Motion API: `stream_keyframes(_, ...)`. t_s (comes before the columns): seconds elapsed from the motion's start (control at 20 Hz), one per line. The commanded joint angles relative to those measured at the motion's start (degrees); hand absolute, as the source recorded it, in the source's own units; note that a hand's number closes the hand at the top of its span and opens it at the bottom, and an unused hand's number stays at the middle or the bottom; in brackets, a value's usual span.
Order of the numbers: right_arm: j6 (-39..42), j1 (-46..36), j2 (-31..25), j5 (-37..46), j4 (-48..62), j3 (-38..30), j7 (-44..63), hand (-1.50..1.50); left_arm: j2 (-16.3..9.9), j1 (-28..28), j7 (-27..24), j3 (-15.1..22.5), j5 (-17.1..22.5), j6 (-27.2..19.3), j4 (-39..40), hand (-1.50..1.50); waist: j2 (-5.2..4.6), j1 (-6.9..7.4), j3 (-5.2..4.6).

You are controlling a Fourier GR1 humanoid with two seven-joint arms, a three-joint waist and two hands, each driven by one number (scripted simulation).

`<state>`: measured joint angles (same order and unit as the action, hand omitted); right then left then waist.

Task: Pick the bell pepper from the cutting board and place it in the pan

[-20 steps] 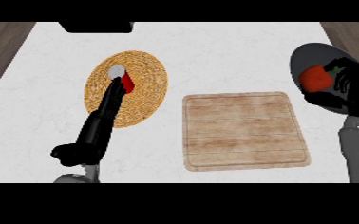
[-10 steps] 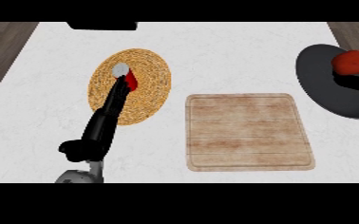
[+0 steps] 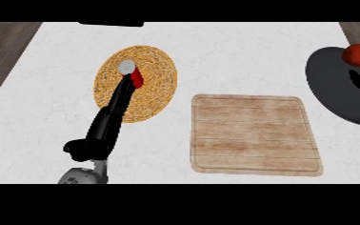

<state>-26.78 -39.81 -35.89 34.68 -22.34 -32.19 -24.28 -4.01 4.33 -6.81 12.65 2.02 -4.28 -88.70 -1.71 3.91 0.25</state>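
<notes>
I see the red bell pepper lying in the dark round pan at the frame's right edge, the wooden cutting board bare; one robot hand shows at the left.

No readable text or labels

A pale wooden cutting board with visible grain lies beside a rough woven mat.

board: bare | pan: pepper at rim
</notes>
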Motion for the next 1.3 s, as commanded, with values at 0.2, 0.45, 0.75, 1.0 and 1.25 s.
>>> stream_keyframes(0.2, 17.9, -5.6, -2.0, 3.3, 11.2, 4.2, 4.2, -1.50, 0.2, 1.3, -0.2, 0.0, 0.4, 1.1, 0.9, 0.00, -0.31, 1.37, 0.17)
stream_keyframes(0.45, 14.9, -4.8, -0.2, 0.3, 11.4, 0.8, -2.2, -1.50, -0.7, 1.2, -0.7, -0.4, 0.3, 1.6, 0.1, 0.00, -0.52, 1.28, 0.34)
stream_keyframes(0.75, 16.9, -5.8, -1.2, -8.5, 10.6, -7.6, -9.0, -1.50, -0.8, 0.9, -0.4, -1.7, 1.0, 1.4, 0.8, 0.00, 0.00, -0.09, 0.22)
stream_keyframes(1.0, 27.7, -1.2, -5.8, -13.5, 12.9, -12.2, -13.1, -1.50, -0.2, -0.6, -0.4, -1.0, 0.5, 0.9, -0.3, 0.00, 0.21, -1.25, 0.25)
stream_keyframes(1.25, 44.3, 0.9, -11.8, -16.4, 14.5, -14.1, -13.2, -1.50, 0.6, -2.5, -0.7, -0.2, -0.9, -0.7, -0.8, 0.00, 0.79, -2.21, 0.14)
